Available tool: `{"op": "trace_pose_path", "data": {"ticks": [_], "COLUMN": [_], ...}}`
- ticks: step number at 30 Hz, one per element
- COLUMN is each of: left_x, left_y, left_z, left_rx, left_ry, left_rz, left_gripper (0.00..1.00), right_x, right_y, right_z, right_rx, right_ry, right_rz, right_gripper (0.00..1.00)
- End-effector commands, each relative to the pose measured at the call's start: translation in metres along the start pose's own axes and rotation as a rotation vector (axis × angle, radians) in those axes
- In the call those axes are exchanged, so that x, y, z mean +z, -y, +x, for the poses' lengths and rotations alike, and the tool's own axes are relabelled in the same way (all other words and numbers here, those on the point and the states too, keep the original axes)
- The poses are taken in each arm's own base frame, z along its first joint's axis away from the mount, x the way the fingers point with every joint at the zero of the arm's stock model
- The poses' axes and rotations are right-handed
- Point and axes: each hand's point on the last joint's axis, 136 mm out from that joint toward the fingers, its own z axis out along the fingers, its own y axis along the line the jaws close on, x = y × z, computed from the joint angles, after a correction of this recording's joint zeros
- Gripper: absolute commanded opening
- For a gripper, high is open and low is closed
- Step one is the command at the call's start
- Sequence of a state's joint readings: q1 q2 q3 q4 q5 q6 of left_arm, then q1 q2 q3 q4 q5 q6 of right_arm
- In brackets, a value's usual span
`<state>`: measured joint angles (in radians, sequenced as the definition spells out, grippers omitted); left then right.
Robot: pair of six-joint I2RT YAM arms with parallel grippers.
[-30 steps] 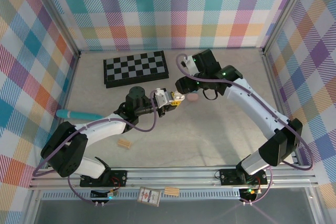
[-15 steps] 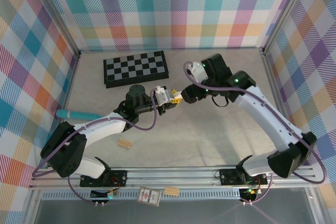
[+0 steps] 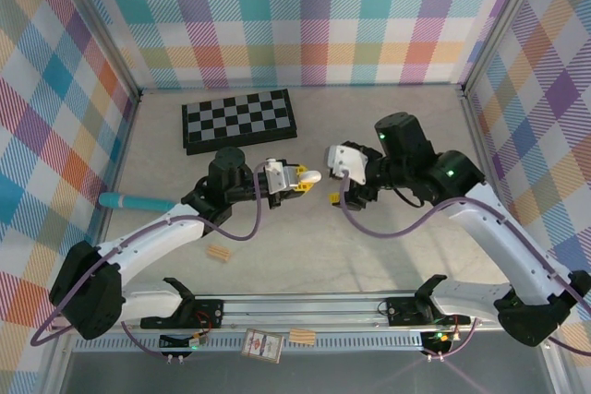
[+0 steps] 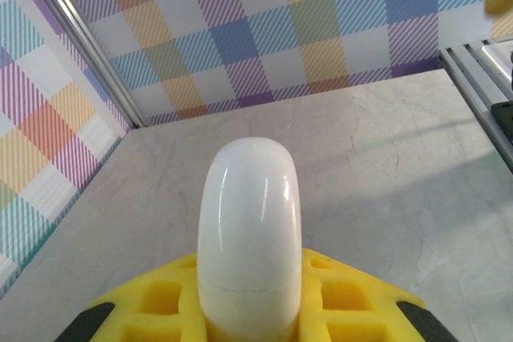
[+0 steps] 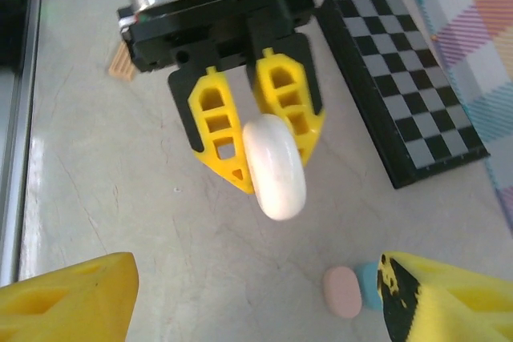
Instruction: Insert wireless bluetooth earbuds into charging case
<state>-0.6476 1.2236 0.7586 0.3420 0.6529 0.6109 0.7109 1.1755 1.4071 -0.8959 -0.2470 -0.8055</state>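
My left gripper (image 3: 297, 178) is shut on a white pebble-like charging case (image 3: 310, 175), holding it closed above the table's middle. In the left wrist view the case (image 4: 250, 230) stands up between the yellow fingers (image 4: 353, 302). My right gripper (image 3: 334, 187) faces it from a short gap to the right and stands open and empty (image 5: 252, 302). Its camera looks at the left gripper (image 5: 276, 158) and the white case (image 5: 275, 167). A pink case (image 5: 345, 291) and a blue case (image 5: 367, 282) lie side by side on the table below. The earbuds are out of view.
A folded chessboard (image 3: 238, 119) lies at the back left. A teal handle-like object (image 3: 138, 202) lies at the left wall. A small tan wooden block (image 3: 220, 254) sits near the front. A card (image 3: 261, 345) and another block (image 3: 302, 335) rest on the front rail.
The right gripper has moved toward the front and turned, and now points at the left gripper. The left gripper shifted slightly with the white case still held.
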Motion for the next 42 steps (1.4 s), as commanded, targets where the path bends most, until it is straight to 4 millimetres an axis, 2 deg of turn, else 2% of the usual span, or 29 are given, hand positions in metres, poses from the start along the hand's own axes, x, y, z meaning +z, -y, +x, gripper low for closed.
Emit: {"op": "trace_pose_path", "data": {"ticks": [1,8,13,16,19,20,21,22,23,25,27,29,33,35,37,42], "left_x": [-0.005,-0.008,-0.008,-0.007,-0.007,-0.007,-0.007,-0.007,-0.008,-0.01,-0.013,-0.015,-0.021,-0.023,-0.024,-0.02], "left_y": [0.008,0.009,0.01,0.009,0.005,0.004,0.003,0.001,0.0,-0.001,0.001,0.002,0.003,0.003,0.004,0.006], "left_z": [-0.019,-0.024,-0.024,-0.021,-0.019,-0.018,-0.018,-0.017,-0.016,-0.012,-0.003,0.005,0.028,0.038,0.046,0.066], "left_rx": [0.043,0.046,0.043,0.041,0.042,0.041,0.039,0.033,0.024,0.003,-0.033,-0.072,-0.138,-0.166,-0.18,-0.208], "left_ry": [0.028,0.028,0.025,0.02,0.022,0.024,0.027,0.03,0.033,0.039,0.033,0.031,0.008,-0.003,-0.019,-0.072], "left_rz": [0.046,0.056,0.058,0.052,0.024,0.015,0.003,-0.009,-0.023,-0.054,-0.08,-0.105,-0.173,-0.203,-0.219,-0.221], "left_gripper": [0.13,0.13,0.14,0.15,0.22,0.32,0.5,0.63,0.73,0.85,0.95,1.0,1.0,1.0,1.0,1.0], "right_x": [0.014,0.046,0.057,0.056,0.054,0.053,0.052,0.051,0.051,0.049,0.048,0.048,0.059,0.07,0.085,0.124], "right_y": [-0.001,0.011,0.015,0.015,0.015,0.015,0.014,0.014,0.015,0.019,0.025,0.035,0.057,0.063,0.066,0.054], "right_z": [-0.006,-0.012,-0.01,-0.009,-0.007,-0.006,-0.005,-0.003,-0.001,0.005,0.015,0.026,0.061,0.08,0.102,0.143], "right_rx": [-0.18,-0.205,-0.208,-0.205,-0.181,-0.164,-0.144,-0.122,-0.089,-0.012,0.097,0.247,0.726,0.947,1.161,1.485], "right_ry": [-0.014,-0.018,-0.031,-0.03,-0.026,-0.021,-0.015,-0.004,0.008,0.035,0.059,0.076,0.093,0.094,0.092,0.093], "right_rz": [-0.04,-0.061,-0.07,-0.062,-0.056,-0.056,-0.057,-0.056,-0.049,-0.031,-0.013,0.012,0.051,0.071,0.116,0.123], "right_gripper": [0.76,0.53,0.31,0.28,0.25,0.25,0.24,0.24,0.24,0.23,0.21,0.2,0.26,0.28,0.24,0.21]}}
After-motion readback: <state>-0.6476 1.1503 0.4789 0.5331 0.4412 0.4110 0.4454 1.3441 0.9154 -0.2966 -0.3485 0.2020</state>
